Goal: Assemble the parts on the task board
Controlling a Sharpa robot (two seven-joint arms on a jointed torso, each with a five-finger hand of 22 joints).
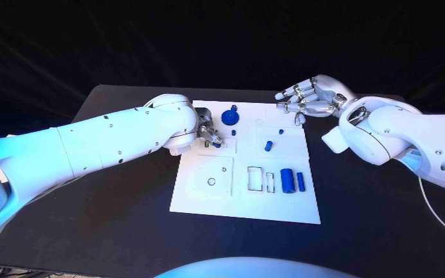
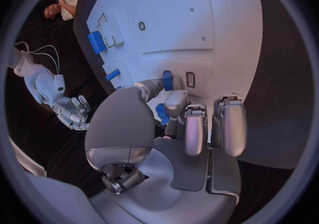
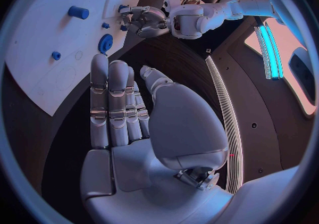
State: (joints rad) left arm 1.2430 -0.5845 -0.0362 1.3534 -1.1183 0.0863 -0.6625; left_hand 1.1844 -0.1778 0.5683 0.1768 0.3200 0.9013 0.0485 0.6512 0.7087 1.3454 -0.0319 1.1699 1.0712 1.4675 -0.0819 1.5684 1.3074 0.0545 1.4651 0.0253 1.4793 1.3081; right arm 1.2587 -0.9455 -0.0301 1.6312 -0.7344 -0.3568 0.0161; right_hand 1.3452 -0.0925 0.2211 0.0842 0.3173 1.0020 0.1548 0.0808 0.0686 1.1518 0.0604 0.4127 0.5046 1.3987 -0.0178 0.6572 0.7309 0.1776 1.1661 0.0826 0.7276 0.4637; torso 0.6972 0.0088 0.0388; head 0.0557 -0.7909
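A white task board (image 1: 209, 197) lies in the middle of the black counter (image 1: 111, 226). The left robot hand (image 1: 208, 133) rests over the board's left side toward the far end, its fingers closed around a small blue part (image 1: 217, 144). Just right of it, near the far edge, sits a blue gear (image 1: 230, 119), with a tiny blue peg (image 1: 234, 132) nearer. A short blue cylinder (image 1: 268, 145) lies toward the middle right. Two longer blue pieces (image 1: 287, 179) lie side by side at the right, beside rectangular cut-outs (image 1: 255, 178). The right robot hand (image 1: 306, 102) hovers at the board's far right corner, fingers curled, holding nothing.
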